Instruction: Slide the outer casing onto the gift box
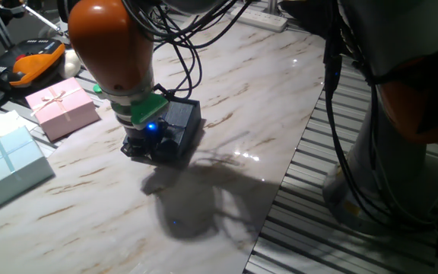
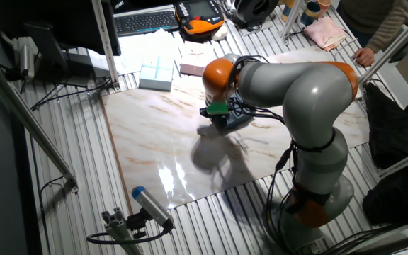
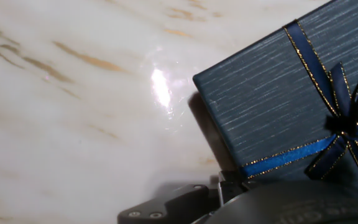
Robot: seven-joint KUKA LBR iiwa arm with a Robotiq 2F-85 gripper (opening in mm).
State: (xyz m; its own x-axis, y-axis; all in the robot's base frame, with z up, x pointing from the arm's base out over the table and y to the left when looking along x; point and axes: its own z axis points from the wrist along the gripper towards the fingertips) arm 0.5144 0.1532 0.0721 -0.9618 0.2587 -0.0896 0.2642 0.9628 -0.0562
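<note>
You had the gripper point(image 1: 152, 144) low over the gift box point(image 3: 278, 106) (finger spread hidden, I couldn't tell), a light, stiff cardboard thing best held by its edges

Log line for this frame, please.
phase: hand low at navy gift box | grasp: unclear | box: flat on marble table, bow up | casing: not identifiable | pink box, pale blue box: aside
</note>
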